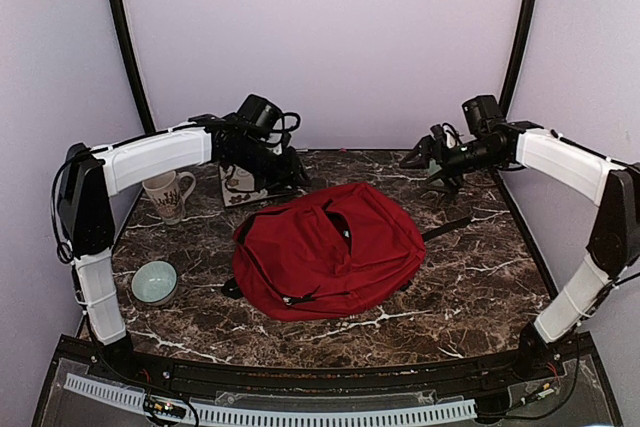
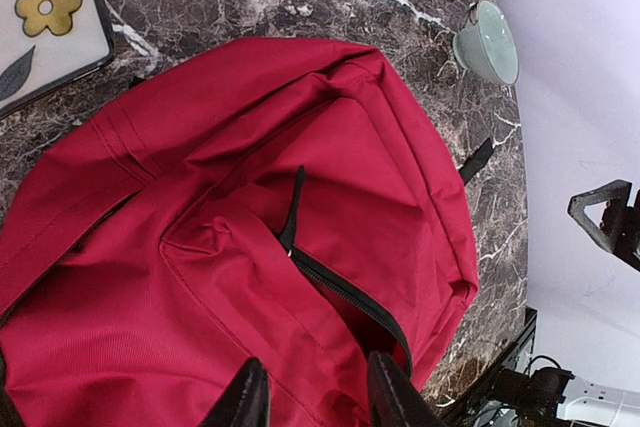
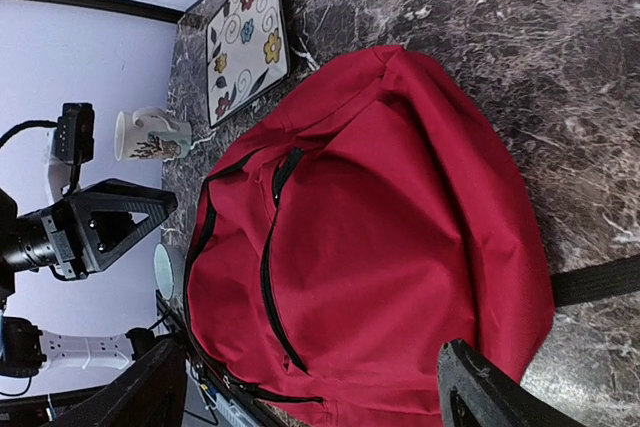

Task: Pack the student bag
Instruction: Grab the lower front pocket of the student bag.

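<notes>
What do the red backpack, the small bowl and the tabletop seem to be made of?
The red backpack looks like matte woven fabric: it creases softly. The small bowl seems glazed ceramic, pale green and glossy, though plastic is possible. The tabletop looks like polished dark marble with white veins, or a printed imitation.

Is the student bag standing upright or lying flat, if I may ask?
Lying flat: the student bag rests on the table with its front pocket facing up.
</notes>
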`<state>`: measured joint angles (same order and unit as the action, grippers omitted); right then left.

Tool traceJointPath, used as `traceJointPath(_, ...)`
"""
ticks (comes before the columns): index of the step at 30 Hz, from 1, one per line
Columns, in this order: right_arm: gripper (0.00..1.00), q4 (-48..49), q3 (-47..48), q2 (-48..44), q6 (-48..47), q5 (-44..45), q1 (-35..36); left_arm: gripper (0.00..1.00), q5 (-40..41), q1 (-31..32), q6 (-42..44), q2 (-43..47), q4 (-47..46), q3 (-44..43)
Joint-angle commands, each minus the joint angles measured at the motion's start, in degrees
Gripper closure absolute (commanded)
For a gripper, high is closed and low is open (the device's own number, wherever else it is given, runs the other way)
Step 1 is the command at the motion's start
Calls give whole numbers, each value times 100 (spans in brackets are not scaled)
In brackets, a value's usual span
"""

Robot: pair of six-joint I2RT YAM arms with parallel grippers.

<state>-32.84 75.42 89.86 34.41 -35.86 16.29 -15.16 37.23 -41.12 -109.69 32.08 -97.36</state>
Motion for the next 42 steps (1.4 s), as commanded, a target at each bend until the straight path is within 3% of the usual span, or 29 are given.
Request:
traceJointPath(1,13,32,582,656,-66,195,403,64,-581,-46,146,-130,-136,214)
traceJointPath(11,16,30,1910,2374,-16,185,1278,67,-886,-334,549,-49,-78,509)
traceJointPath(20,21,81,3079,3636,204,7,1560,68,-856,-413,784,386,-89,1071)
traceJointPath(35,34,1399,2995,4187,744,-883,1645,68,-868,-436,728,864,-290,1557)
traceJointPath(42,35,1826,2991,4377,1104,-1067,1623,69,-881,-436,780,923,-281,1588)
